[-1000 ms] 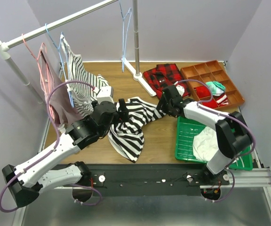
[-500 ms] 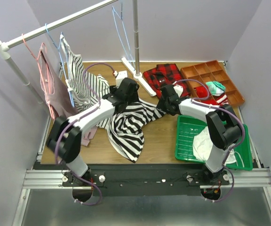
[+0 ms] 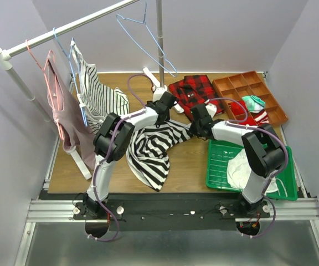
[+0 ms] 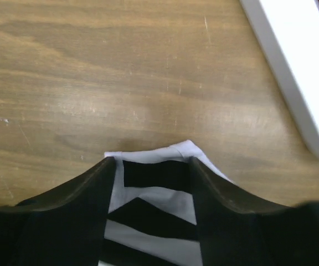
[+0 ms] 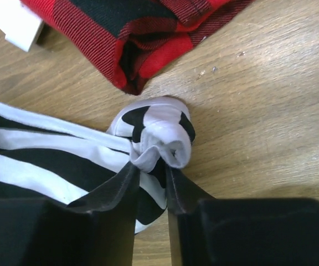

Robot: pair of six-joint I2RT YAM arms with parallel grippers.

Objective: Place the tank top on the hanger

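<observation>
Find the tank top (image 3: pixel 151 149) sprawled across the middle of the table (image 3: pixel 187 166), bold black-and-white stripes up, rumpled and folded over at the near end, far edge close to the clothes rack's white foot (image 4: pixel 298 72). Note the left hand (image 3: pixel 162 111) lowered at that far edge: in the left wrist view, fingers (image 4: pixel 76 210) apart, with a narrow striped end of the tank top (image 4: pixel 159 194), perhaps a strap, lying flat between them and not pinched. Note the right hand (image 3: pixel 193 128) at the garment's right corner, pressed together on a bunched roll of the tank top (image 5: pixel 165 141), just beside the red plaid shirt (image 5: pixel 148 33); cannot tell whether touching. Look for the light-blue hanger (image 3: pixel 143 43) up on the rail, tilted, well apart from the tank top and from both hands. Expect light, limp cloth, judging by the folds: no stiffness to hold a shape, prone to sagging and twisting once lifted, nothing to break. Best taken at the shoulder straps or along the neckline hem, doubled cloth there giving a firmer bite than a single layer. Judge the right-side grip secure but bunchy, likely hiding the opening; better to keep the two holds spread for an open neck to thread the hanger through. Beware of dragging the plaid shirt along, and of lifting from one point only, leaving the rest dangling.
</observation>
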